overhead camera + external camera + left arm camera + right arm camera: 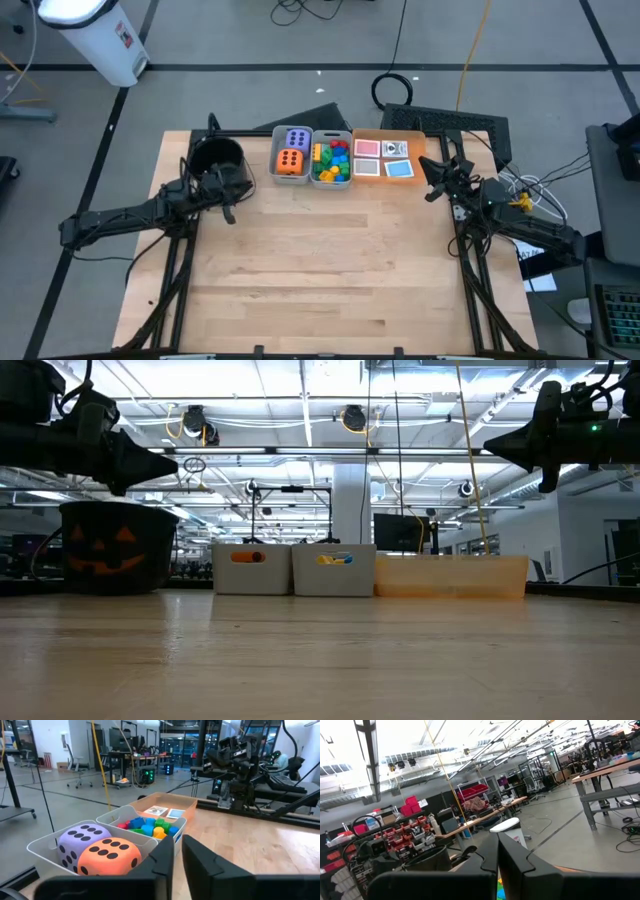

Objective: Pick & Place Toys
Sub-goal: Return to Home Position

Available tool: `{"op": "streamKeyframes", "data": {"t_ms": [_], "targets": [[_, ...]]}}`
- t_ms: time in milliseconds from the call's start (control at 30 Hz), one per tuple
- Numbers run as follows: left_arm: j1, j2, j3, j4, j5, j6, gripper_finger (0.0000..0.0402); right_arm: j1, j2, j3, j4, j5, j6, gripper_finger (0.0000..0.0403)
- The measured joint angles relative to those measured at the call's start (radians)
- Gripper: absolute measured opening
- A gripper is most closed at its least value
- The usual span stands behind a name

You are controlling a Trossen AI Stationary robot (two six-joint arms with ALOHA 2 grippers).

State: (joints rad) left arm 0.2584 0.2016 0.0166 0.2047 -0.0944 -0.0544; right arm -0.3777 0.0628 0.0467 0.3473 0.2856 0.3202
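Observation:
The toys lie at the table's far edge. A purple die (297, 139) and an orange die (290, 162) fill one grey bin (45, 841). Small coloured bricks (331, 160) fill the bin beside it. Picture cards (383, 158) lie flat in the orange tray (416, 138). My left gripper (240, 188) hovers level above the table just left of the dice bin, pointing right past its near side, its fingers (162, 857) almost together with nothing between. My right gripper (432, 182) hovers right of the tray, shut and empty (498, 857).
A black pumpkin-face bucket (115, 550) stands at the table's far left corner, behind my left gripper. The near and middle wood of the table (320, 270) lies bare. Cables and a dark mat lie on the floor beyond the far edge.

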Motion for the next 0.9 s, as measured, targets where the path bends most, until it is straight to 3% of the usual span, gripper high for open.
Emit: {"op": "streamKeyframes", "data": {"t_ms": [333, 633, 900], "targets": [[0.000, 0.000, 0.000, 0.007, -0.002, -0.003, 0.0003, 0.000, 0.000, 0.000, 0.000, 0.000, 0.000, 0.0000], [0.000, 0.000, 0.000, 0.007, -0.002, -0.003, 0.0040, 0.000, 0.000, 0.000, 0.000, 0.000, 0.000, 0.0000], [0.000, 0.000, 0.000, 0.007, -0.002, -0.002, 0.0046, 0.000, 0.000, 0.000, 0.000, 0.000, 0.000, 0.0000]]}}
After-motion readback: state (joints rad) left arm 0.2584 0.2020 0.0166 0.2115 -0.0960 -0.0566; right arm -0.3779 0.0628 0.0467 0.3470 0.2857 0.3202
